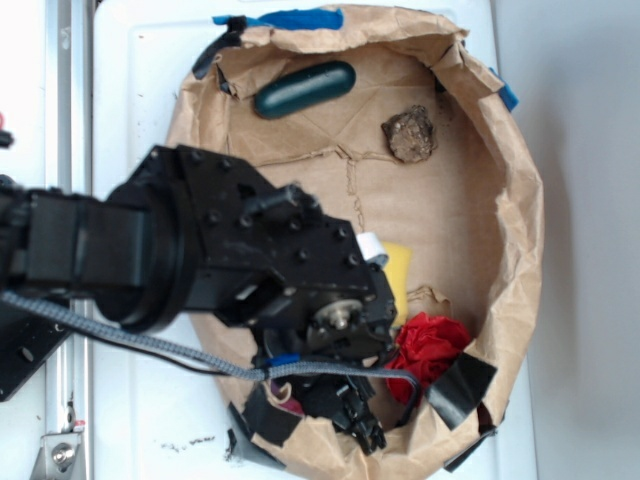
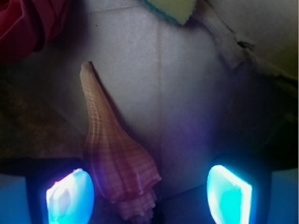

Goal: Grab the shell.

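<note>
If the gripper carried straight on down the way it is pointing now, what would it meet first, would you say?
Most likely the slender ribbed orange-brown shell, whose wide end lies beside the left-hand pad of the open gripper. The middle of the gap shows bare brown paper, and depth is hard to judge.

— What crowds us in the wrist view?
— The shell [image 2: 114, 158] lies just beside our left fingertip [image 2: 70, 196]; bare paper reaches the right one. The red fabric ball [image 2: 28, 23] and yellow sponge [image 2: 170, 8] border ahead.
</note>
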`<state>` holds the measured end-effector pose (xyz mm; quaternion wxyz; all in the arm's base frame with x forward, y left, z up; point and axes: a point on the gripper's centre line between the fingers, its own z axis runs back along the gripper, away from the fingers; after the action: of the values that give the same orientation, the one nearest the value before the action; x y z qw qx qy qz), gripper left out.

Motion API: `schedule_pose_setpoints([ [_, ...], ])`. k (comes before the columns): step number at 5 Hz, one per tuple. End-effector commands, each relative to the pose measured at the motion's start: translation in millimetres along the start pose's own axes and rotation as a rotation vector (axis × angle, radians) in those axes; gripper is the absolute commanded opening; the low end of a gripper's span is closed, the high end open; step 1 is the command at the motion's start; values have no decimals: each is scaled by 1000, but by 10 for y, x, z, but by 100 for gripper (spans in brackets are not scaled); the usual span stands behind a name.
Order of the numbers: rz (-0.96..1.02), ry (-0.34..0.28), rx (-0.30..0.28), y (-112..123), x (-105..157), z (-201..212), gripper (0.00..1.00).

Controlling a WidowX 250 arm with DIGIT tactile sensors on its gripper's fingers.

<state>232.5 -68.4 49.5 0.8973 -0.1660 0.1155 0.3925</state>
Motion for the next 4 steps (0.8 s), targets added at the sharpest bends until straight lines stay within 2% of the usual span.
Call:
schedule_pose_setpoints([
  [1,-50,-39,-123,-183,-6,249,100],
  [2,-59,-34,-123,-172,-12,260,100],
  [4,-59,-10,-39,-97,-65,-14,100],
])
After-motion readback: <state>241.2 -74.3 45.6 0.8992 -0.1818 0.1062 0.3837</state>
